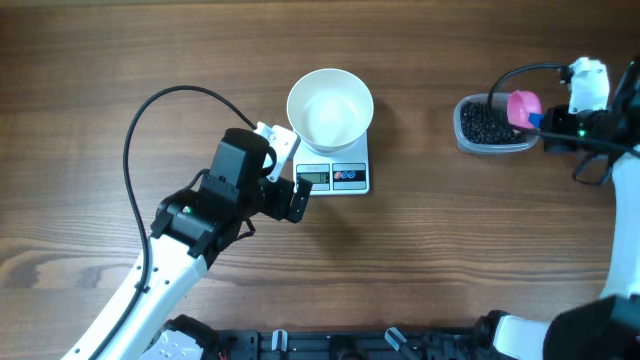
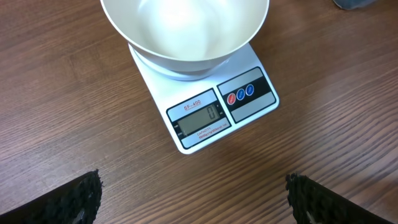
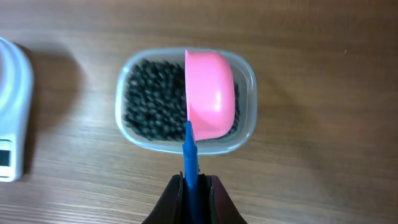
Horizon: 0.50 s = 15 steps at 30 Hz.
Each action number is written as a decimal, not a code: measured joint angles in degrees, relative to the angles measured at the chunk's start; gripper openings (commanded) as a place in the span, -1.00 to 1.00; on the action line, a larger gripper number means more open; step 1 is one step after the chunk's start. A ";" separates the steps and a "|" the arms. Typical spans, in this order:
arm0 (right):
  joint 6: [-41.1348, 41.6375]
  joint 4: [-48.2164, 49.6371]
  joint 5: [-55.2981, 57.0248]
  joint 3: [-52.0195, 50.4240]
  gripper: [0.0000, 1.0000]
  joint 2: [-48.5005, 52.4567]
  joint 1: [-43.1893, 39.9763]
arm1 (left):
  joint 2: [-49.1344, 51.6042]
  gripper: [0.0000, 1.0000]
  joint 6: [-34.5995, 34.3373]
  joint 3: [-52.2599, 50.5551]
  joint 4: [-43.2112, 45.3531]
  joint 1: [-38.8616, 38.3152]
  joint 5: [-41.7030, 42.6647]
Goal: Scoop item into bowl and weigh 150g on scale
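Smooth, deep white bowl (image 1: 330, 108) sits on a flat white rectangular scale (image 1: 345, 178) mid-table. At right, shiny black beans (image 3: 148, 102) fill a clear round-cornered tub (image 3: 249, 81). The right gripper (image 3: 191, 183) pinches the thin blue handle (image 3: 190, 155) of a glossy pink scoop (image 3: 211, 93) above them. The left gripper (image 2: 196, 202), jaws wide and empty, hovers near the scale's front edge. Open woodgrain table (image 1: 450, 270) separates scale and tub.

My overhead camera looks straight down on the table (image 1: 430, 270) from far, with the scale (image 1: 345, 178) near the middle. The left wrist camera looks down on the scale closely, from its display side. The right wrist camera sits right of the scale and catches only its edge.
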 measured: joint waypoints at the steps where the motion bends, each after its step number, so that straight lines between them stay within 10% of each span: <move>1: -0.02 0.00 0.74 -0.15 -0.91 0.85 0.00 | 0.00 1.00 0.00 0.00 0.00 0.00 -0.02; 15: 0.09 2.12 2.14 -0.33 -0.91 7.80 0.11 | 0.00 1.00 0.00 0.00 0.00 0.00 0.00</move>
